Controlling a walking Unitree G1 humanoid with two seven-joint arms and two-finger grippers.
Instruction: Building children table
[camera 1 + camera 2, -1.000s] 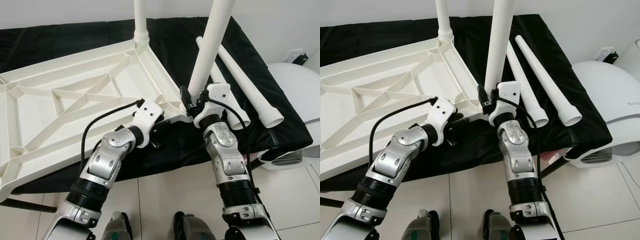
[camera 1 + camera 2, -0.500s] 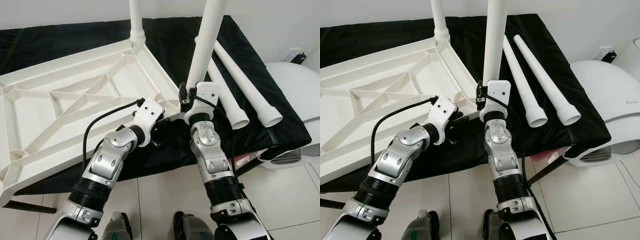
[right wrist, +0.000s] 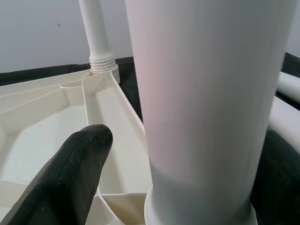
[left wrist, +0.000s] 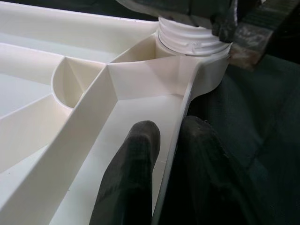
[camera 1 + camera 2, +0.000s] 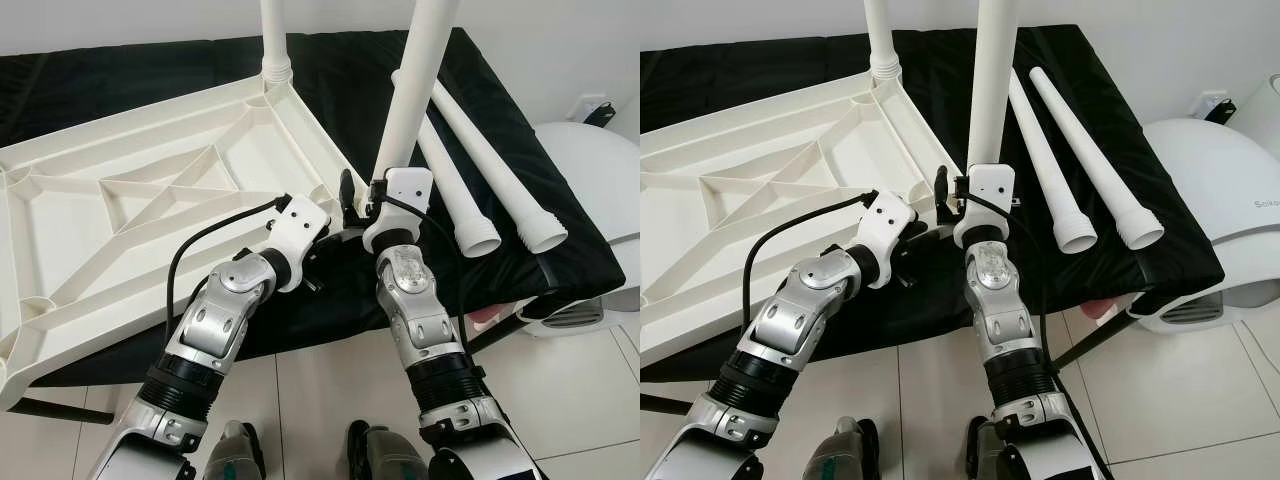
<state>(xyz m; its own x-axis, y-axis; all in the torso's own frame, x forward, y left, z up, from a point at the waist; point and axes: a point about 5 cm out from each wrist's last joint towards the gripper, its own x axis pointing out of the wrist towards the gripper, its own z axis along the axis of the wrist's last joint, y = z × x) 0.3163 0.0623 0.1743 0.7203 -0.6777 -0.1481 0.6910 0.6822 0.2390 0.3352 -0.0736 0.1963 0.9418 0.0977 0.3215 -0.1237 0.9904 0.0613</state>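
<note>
Left eye view: a white ribbed plastic tabletop [image 5: 150,200] lies underside up on a black cloth-covered surface [image 5: 480,290].
Left gripper [image 4: 161,154]: pinched narrowly onto the tabletop's near rim, one black finger [image 4: 129,173] inside the rim and the other outside, just below the corner socket [image 4: 190,40].
Right gripper [image 5: 362,203]: open around an upright white plastic table leg [image 5: 412,90], its lower end at that same corner, right beside the left gripper.
Fitted leg [image 5: 274,35]: stands upright at the far corner, beyond both grippers.
Two loose white legs [image 5: 480,165]: lying side by side on the cloth, to the right of the right gripper.
</note>
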